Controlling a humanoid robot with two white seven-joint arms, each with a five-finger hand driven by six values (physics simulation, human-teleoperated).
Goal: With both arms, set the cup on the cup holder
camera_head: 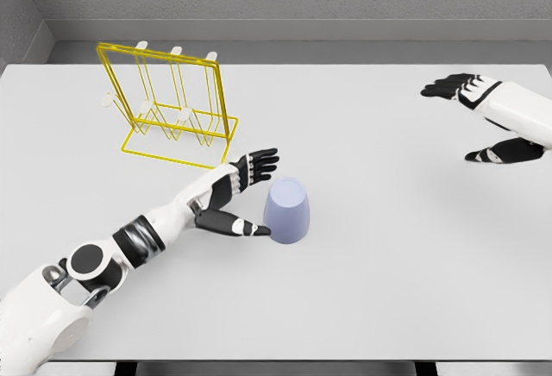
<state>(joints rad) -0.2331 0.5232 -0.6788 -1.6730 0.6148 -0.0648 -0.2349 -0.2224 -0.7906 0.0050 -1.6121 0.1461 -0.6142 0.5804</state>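
A pale lavender cup (287, 211) stands upside down on the white table (379, 290), about at the middle. My left hand (250, 193) is just to its left, open, with the thumb tip touching or nearly touching the cup's lower side and the fingers spread above it. A yellow wire cup holder (172, 104) with white pegs stands at the back left. My right hand (474, 122) hovers at the far right, open, thumb and fingers spread wide, well away from the cup.
Grey walls rise behind the table's far edge. The table's front edge runs along the bottom of the picture.
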